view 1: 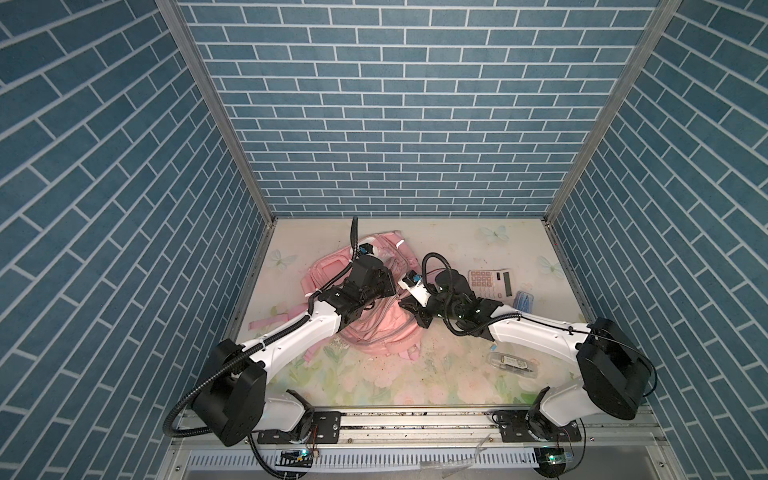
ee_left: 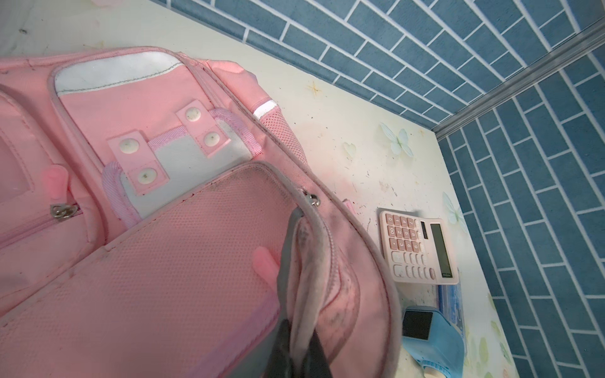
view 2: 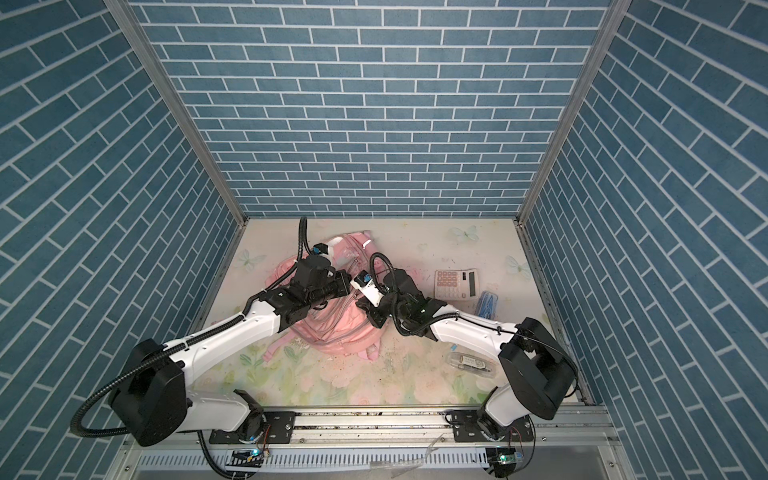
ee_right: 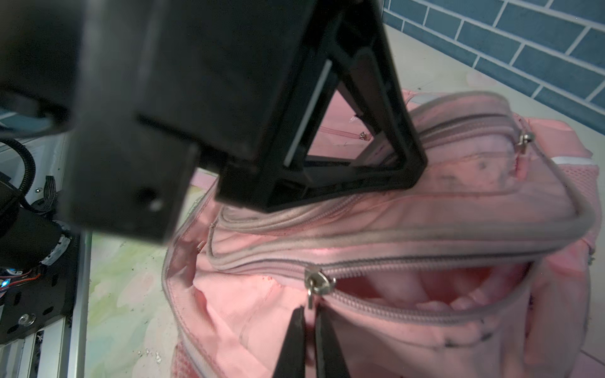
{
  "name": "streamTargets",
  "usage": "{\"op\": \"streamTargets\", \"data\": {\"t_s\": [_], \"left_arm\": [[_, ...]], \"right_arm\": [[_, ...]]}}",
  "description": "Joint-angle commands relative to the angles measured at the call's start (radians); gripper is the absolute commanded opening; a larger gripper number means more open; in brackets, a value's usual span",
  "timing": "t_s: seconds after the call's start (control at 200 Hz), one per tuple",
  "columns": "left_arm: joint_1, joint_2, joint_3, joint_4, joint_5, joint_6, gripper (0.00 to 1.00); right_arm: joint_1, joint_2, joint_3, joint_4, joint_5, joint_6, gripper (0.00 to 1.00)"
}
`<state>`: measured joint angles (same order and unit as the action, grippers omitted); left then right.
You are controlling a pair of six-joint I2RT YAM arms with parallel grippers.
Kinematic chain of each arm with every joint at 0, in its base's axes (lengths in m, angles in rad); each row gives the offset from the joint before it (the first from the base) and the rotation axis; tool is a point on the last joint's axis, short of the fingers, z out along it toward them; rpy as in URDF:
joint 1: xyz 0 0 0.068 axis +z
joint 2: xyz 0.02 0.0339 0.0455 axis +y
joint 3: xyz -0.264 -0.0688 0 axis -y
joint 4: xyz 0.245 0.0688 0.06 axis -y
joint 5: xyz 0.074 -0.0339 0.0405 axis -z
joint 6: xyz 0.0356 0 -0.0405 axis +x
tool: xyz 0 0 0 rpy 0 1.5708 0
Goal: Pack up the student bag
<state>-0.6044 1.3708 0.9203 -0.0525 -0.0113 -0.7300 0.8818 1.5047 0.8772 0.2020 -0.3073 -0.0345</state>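
The student bag (view 1: 386, 332) (view 2: 345, 336) is a pink backpack lying left of the table's middle, partly under both arms. In the left wrist view my left gripper (ee_left: 299, 326) is shut on a grey-trimmed fold of the student bag (ee_left: 163, 278) beside an open zip edge. The right wrist view shows my right gripper (ee_right: 310, 307) shut on the metal zipper pull (ee_right: 310, 296) of a partly open compartment on the student bag (ee_right: 425, 212). The left gripper's black body (ee_right: 327, 147) hangs just above that. In both top views the two grippers meet over the bag's right side.
A pink calculator (view 1: 490, 282) (ee_left: 419, 248) lies right of the bag. A blue box (view 1: 524, 301) is beside it. A clear case holding pens (view 1: 513, 365) lies nearer the front right. Blue brick walls close in three sides.
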Motion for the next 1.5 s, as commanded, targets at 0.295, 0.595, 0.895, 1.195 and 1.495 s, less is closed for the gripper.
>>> {"op": "streamTargets", "data": {"t_s": [0.295, 0.595, 0.895, 1.195, 1.495], "left_arm": [[0.080, 0.050, 0.139, -0.029, 0.095, 0.115, 0.36], [0.079, -0.073, 0.009, -0.237, 0.089, 0.429, 0.64], [0.018, -0.145, -0.085, -0.241, 0.139, 0.515, 0.67], [-0.032, -0.036, -0.085, -0.273, 0.061, 0.527, 0.67], [-0.032, 0.020, -0.052, -0.307, 0.098, 0.382, 0.00]], "right_arm": [[-0.031, -0.079, -0.109, 0.072, -0.024, -0.025, 0.00], [-0.131, -0.104, -0.113, 0.050, -0.088, -0.049, 0.00], [-0.147, -0.098, -0.106, 0.047, -0.101, -0.046, 0.00], [-0.147, -0.106, -0.098, 0.027, -0.095, -0.045, 0.00], [-0.164, -0.059, -0.017, -0.095, -0.010, -0.055, 0.00]]}}
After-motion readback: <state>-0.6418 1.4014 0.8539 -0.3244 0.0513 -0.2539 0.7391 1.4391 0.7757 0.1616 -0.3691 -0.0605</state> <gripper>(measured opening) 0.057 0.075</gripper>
